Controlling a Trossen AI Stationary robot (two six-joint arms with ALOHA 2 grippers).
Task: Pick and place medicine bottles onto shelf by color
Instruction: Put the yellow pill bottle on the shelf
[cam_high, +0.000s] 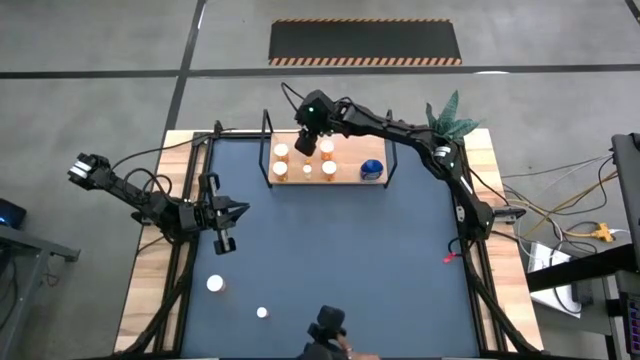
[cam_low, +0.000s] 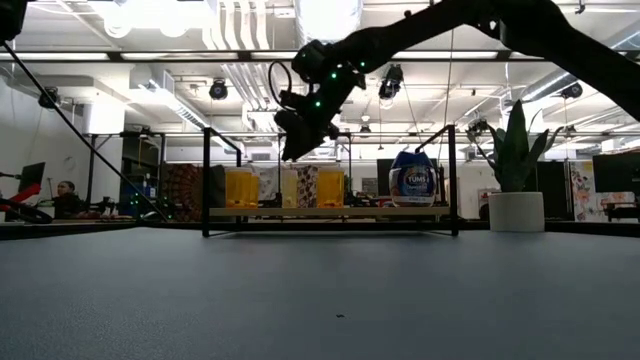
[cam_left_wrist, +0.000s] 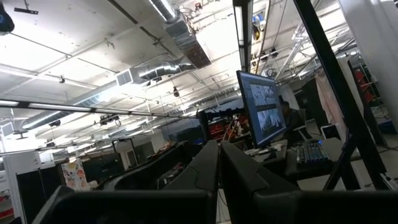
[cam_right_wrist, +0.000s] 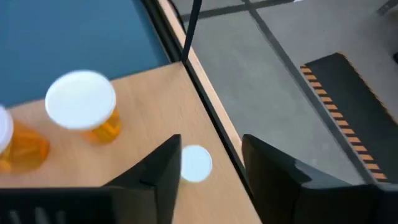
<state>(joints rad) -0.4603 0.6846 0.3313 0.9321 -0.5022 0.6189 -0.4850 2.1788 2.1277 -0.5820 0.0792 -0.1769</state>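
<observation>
**Right gripper open over the shelf's left end**

You see the right gripper (cam_high: 305, 146) reaching over the left part of the shelf (cam_high: 349, 180), its fingers (cam_right_wrist: 163, 163) spread apart with nothing between them. In its wrist view a small white-capped bottle (cam_right_wrist: 196, 163) stands on the light wood in the gap below the fingers, untouched, with a larger orange bottle (cam_right_wrist: 83, 104) near it. In all you count six orange medicine bottles (cam_high: 282, 152) grouped on the shelf's left half and the blue bottle (cam_high: 372, 169) alone toward its right end. Two more white-capped bottles (cam_high: 215, 284) stand on the dark-blue mat (cam_high: 350, 260), well apart from the shelf, near the front left. Your left gripper (cam_high: 224, 242) waits at the mat's left side with its fingers pressed together, holding nothing.
</observation>
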